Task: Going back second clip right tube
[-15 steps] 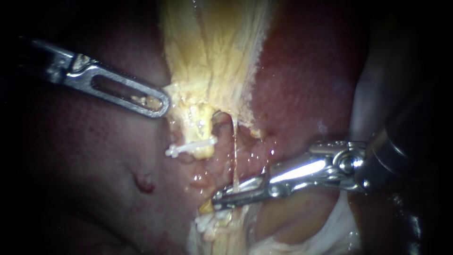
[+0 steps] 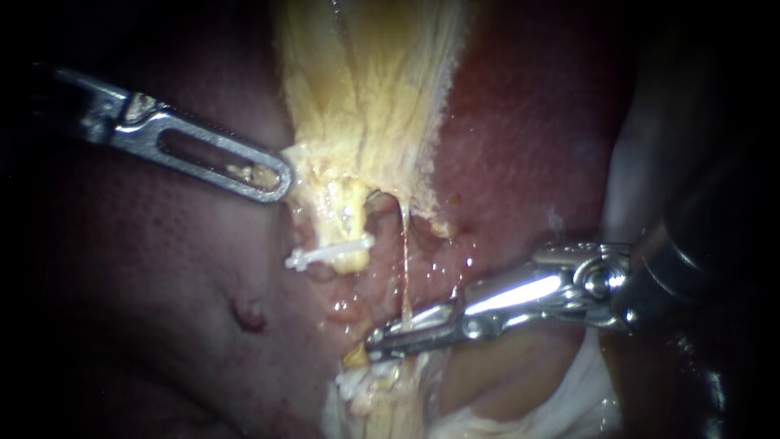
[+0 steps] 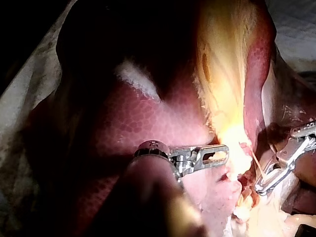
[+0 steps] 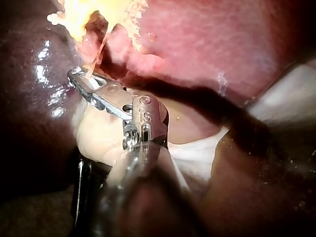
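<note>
The liver (image 2: 162, 284) fills the endoscope view, dark red and wet. The pale yellow gallbladder (image 2: 366, 97) lies down its middle and narrows toward the liver's lower edge.

My right instrument (image 2: 390, 332) reaches in over the liver's right side. Its jaws stand only a narrow gap apart, and the right tube (image 2: 404, 252), a thin stretched strand, runs down from the gallbladder's neck and passes between them.

My left instrument (image 2: 272, 179) has its jaws closed on the gallbladder's left edge, with yellow shreds showing in the jaw's window.

A white clip (image 2: 329, 254) sits across the thicker left tube (image 2: 345, 219), just beside the strand.

Against the frame half a second ago, neither instrument, tube nor clip has shifted visibly.
</note>
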Controlling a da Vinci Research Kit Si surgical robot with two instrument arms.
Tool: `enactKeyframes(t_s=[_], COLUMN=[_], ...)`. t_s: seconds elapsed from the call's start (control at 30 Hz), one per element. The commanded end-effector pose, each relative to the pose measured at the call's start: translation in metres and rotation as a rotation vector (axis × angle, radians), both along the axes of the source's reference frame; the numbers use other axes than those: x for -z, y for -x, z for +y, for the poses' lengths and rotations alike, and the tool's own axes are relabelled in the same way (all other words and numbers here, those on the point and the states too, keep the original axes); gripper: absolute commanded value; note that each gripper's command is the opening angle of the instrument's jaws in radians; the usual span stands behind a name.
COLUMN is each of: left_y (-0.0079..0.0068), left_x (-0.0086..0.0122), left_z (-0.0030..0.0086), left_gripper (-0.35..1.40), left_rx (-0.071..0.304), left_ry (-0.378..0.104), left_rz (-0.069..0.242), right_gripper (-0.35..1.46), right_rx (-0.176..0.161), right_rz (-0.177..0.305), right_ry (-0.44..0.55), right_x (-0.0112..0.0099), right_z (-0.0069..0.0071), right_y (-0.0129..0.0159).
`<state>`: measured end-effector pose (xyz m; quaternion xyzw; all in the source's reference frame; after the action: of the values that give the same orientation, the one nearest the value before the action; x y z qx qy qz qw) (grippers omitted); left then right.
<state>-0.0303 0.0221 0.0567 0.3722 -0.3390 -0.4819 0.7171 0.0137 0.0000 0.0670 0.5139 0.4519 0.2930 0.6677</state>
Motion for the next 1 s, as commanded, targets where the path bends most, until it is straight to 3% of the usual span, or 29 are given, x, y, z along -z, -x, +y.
enactKeyframes(t_s=[0.03, 0.1, 0.27, 0.53, 0.8, 1.0], left_y=[0.0, 0.0, 0.0, 0.0, 0.0, 0.0], left_x=[0.0, 0.0, 0.0, 0.0, 0.0, 0.0], left_z=[0.0, 0.0, 0.0, 0.0, 0.0, 0.0], left_gripper=[-0.35, -0.35, -0.35, -0.35, -0.35, -0.35], left_rx=[0.0, 0.0, 0.0, 0.0, 0.0, 0.0], left_ry=[0.0, 0.0, 0.0, 0.0, 0.0, 0.0], left_rz=[0.0, 0.0, 0.0, 0.0, 0.0, 0.0], right_gripper=[0.23, 0.37, 0.46, 0.49, 0.5, 0.5], right_rx=[-0.021, -0.047, -0.059, -0.089, -0.142, -0.153], right_rz=[-0.012, -0.022, -0.012, 0.022, 0.014, 0.022], right_ry=[0.005, 0.024, 0.065, 0.239, 0.391, 0.496], right_x=[-0.0001, -0.0002, -0.0005, -0.0017, -0.0032, -0.003], right_z=[0.0, 0.0001, 0.0002, 0.0004, 0.0011, 0.0011], right_y=[-0.0001, -0.0003, -0.0005, -0.0011, -0.0001, 0.0009])
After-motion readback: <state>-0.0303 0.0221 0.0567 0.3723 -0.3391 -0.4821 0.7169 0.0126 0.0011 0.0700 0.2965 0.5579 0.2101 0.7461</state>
